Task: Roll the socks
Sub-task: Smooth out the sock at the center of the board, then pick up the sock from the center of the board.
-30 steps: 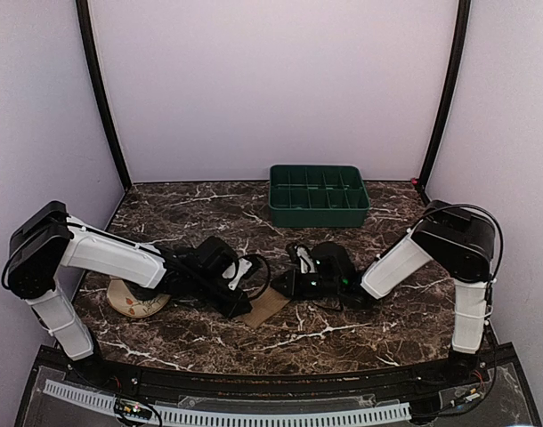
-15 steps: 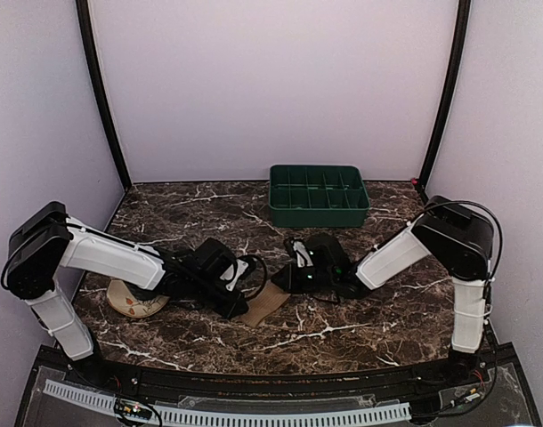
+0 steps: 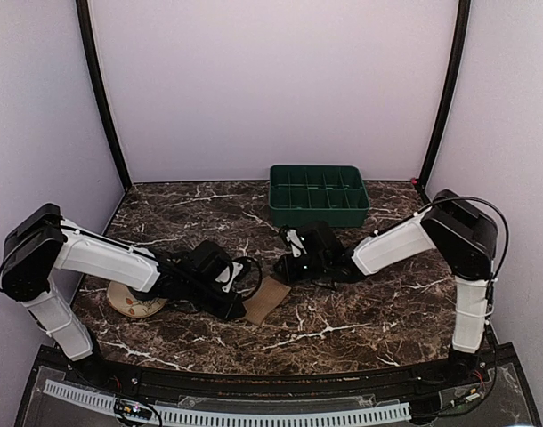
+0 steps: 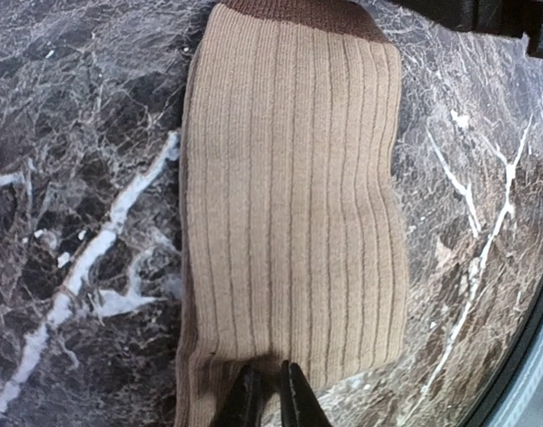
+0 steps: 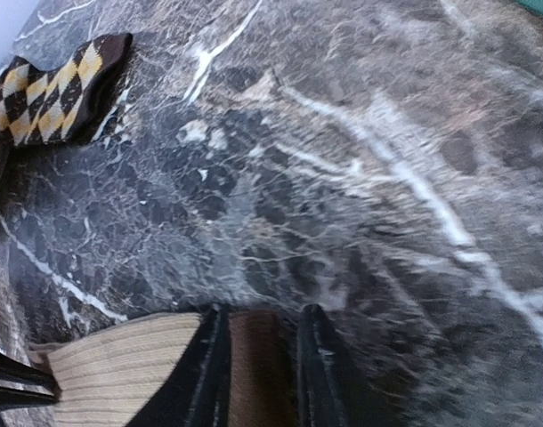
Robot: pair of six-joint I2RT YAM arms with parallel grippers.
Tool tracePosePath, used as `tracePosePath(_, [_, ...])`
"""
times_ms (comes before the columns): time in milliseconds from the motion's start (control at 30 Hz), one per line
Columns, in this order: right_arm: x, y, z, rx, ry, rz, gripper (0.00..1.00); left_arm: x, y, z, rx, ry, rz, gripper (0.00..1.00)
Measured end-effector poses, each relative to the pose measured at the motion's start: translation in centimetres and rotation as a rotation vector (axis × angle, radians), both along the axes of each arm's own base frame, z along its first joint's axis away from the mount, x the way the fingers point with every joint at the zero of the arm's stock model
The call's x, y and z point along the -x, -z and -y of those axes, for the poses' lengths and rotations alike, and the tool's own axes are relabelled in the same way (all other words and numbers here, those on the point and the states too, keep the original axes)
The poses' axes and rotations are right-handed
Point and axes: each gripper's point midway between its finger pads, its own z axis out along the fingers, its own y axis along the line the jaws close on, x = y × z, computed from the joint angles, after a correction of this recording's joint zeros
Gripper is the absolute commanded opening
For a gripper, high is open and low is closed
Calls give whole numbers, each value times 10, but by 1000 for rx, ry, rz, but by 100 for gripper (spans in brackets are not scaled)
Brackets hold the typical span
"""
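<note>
**Roll not begun – lining up on the ends**

Dark marble table (image 3: 360, 329), lilac walls; green tray (image 3: 318, 194) at 12 o'clock. The tan sock (image 3: 267, 301) lies flat mid-table, unrolled. A check sock (image 5: 49, 84) sits at 10 o'clock in my R wrist view. My L gripper (image 4: 271, 396), at the sock's 8 o'clock, is nearly closed, nipping its plain end. My R gripper (image 5: 258, 356), at its 1 o'clock, straddles the brown cuff w/ fingers apart; can't tell if it grips. Step, I reckon: setting up the first turn. Next needs one end anchored and the other turned over tight.

We log the tan sock (image 3: 266, 301) flat, ribbed, its brown cuff pointing 1 o'clock from above; the check sock (image 5: 49, 84) lies apart.
</note>
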Motion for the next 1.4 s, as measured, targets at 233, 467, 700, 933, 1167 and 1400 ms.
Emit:
tracePosePath(233, [-1,-56,10,51,-53,146,35,3,-7,7,53,-32,-44,19])
tracePosePath(467, [27,-100,1,92,-128,281,36,-4,-57,10,158,-79,24,44])
tracePosePath(700, [87,-78,-16,251,-272,300,39,-19,-115,-8,226,-165,190,55])
tracePosePath(933, [124,-74,-45,372,-379,346,42,-21,-113,-47,174,-281,265,56])
tracePosePath(1167, [164,-39,-68,526,-513,382,43,-14,-102,-81,131,-364,287,56])
tracePosePath(1400, [167,-12,-58,644,-548,369,43,-11,-115,-97,175,-417,328,56])
